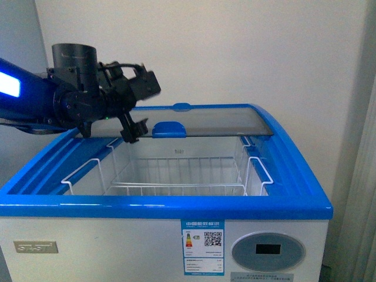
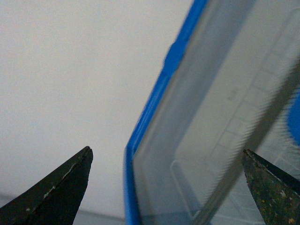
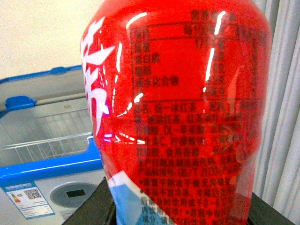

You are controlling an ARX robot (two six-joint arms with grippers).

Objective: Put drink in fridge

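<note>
Our left tool (image 2: 166, 154) hangs spread and empty by the handle (image 1: 170, 129) of the glass lid (image 1: 217, 120), which stands slid back, leaving the fridge (image 1: 176, 205) open. Our right tool (image 3: 178, 213) is clamped on the drink (image 3: 187, 117), outside the fridge's front, likely ready for lowering in.

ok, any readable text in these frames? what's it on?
"中国能效标识": header of the energy label on the fridge front.
"蛋白质", "碳水化合物": nutrition table on the drink label.
Nameplate on the fridge: blurred, unreadable.
Energy label's small print, QR code: too small.
Drink's fine print: blurred; its big white characters are cut off.
Control panel display: dark, no digits.
</note>
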